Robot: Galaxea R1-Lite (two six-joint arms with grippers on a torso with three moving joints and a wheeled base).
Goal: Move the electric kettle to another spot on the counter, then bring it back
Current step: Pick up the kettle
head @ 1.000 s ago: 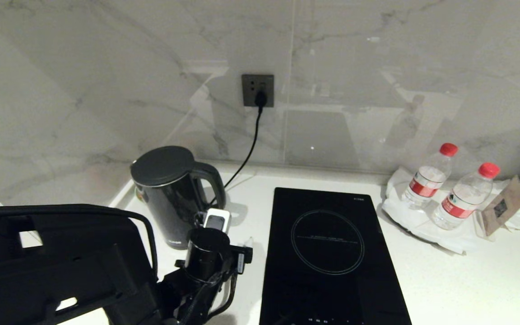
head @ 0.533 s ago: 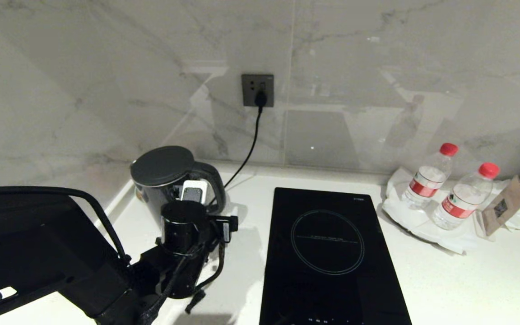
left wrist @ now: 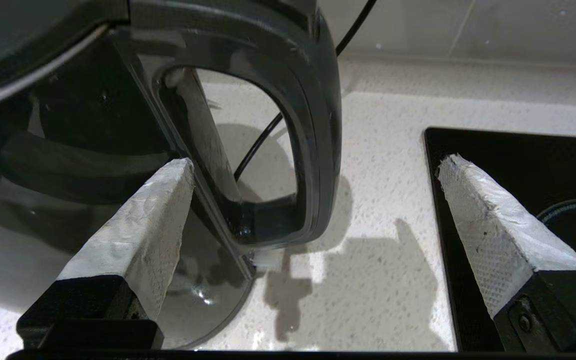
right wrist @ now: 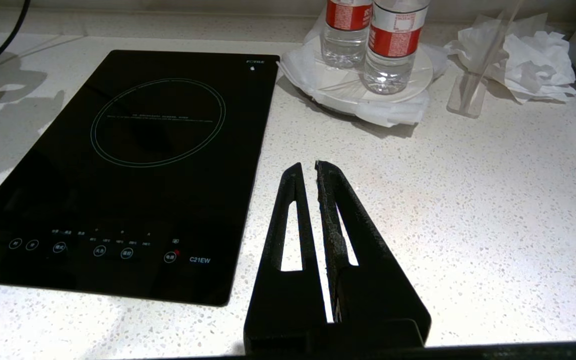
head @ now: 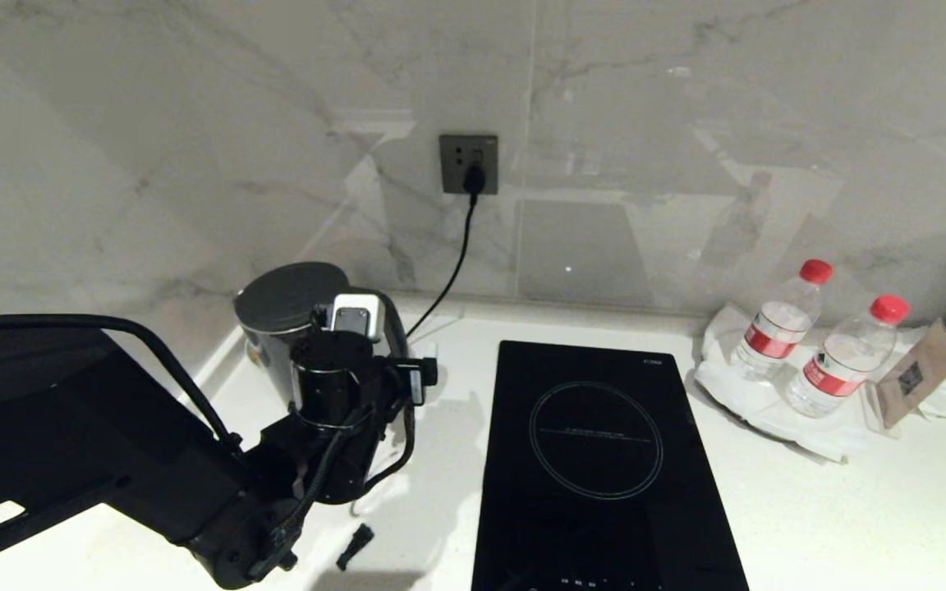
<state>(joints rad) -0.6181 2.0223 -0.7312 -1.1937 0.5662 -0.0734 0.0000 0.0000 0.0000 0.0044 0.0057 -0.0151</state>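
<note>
The electric kettle (head: 288, 316) stood upright near the counter's (head: 851, 525) back left corner, close to the marble wall (head: 153, 164), its handle (left wrist: 318, 125) turned toward the hob (head: 604, 460). The left gripper (left wrist: 313, 165) was level with the handle, its fingers (left wrist: 143, 225) spread wide to either side of the grip; neither pad touched it and nothing was held. A black cord (head: 455, 254) ran from behind the kettle up to the wall socket (head: 468, 164). The hob lay inset at the counter's middle, stopping short of the front edge. Two water bottles (head: 777, 324) stood on a white plate (right wrist: 338, 95) toward the back right corner, beside crumpled paper (right wrist: 538, 55). The right gripper (right wrist: 308, 172) hung over the bare counter just right of the hob, near the front edge, its fingers nearly together and empty.
</note>
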